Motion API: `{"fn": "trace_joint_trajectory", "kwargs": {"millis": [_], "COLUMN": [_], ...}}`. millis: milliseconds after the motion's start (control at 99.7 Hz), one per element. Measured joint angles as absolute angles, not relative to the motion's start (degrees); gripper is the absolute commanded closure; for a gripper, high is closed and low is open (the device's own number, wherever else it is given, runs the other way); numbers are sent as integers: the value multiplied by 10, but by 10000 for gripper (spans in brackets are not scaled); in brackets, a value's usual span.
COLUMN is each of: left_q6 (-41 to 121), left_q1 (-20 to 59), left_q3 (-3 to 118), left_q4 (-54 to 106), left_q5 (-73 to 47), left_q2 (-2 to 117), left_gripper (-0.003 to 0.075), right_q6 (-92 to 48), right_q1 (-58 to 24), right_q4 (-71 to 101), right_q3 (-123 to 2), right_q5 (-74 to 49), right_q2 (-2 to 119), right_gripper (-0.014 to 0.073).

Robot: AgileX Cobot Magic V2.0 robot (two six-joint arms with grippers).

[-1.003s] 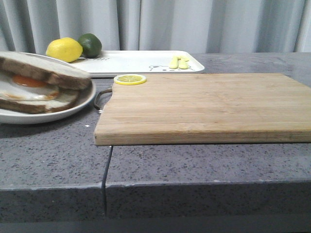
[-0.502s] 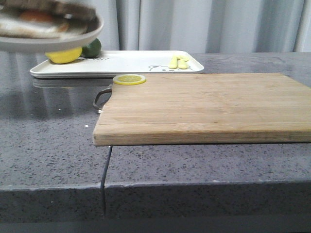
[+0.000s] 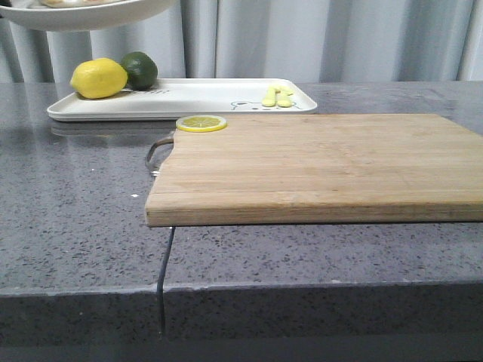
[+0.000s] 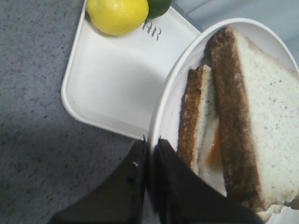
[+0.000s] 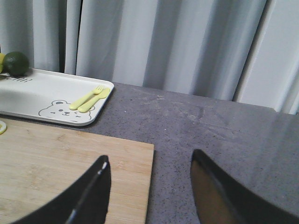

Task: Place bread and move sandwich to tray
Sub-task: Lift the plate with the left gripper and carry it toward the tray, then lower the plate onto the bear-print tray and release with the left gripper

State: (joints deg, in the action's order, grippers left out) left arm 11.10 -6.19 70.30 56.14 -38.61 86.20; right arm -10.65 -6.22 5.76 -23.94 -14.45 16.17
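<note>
Between the left gripper's (image 4: 149, 154) closed fingers sits the rim of the dish (image 4: 170, 100), held in the air with the sandwich (image 4: 233, 121) lying in it just past the fingertips. Beyond and below the dish lies the tray (image 4: 112, 79), a lemon (image 4: 117, 14) and an avocado at its far end. Under the right gripper (image 5: 149, 186), jaws wide apart and empty, lies the board (image 5: 56, 163), the fork on the tray farther off.

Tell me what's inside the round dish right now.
The dish, pinched at its rim by the left fingers, holds the sandwich: two crusted slices with egg white and orange yolk between. Most of the filling is covered by the top slice.
</note>
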Motion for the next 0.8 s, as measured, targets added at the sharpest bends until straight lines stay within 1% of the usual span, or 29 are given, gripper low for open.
{"fn": "trace_joint_trajectory", "kwargs": {"millis": [241,552,802], "left_q6": [109,74,10], "left_q1": [-14,20,37], "left_q3": [825,990,1092], "left_q4": [567,565,479], "left_q5": [-385,-408,-451], "left_q2": [979,1131,1224], "left_gripper": [740,740,740], "right_q6": [-106,-106,-106], "right_q1": [-62,-62,-62], "right_q4": [58,58,58], "right_q3": [-239,-239,-239], "right_q5": [-145,-145,-145], "right_q2": [162,162,162], "right_gripper": [190,190,190]}}
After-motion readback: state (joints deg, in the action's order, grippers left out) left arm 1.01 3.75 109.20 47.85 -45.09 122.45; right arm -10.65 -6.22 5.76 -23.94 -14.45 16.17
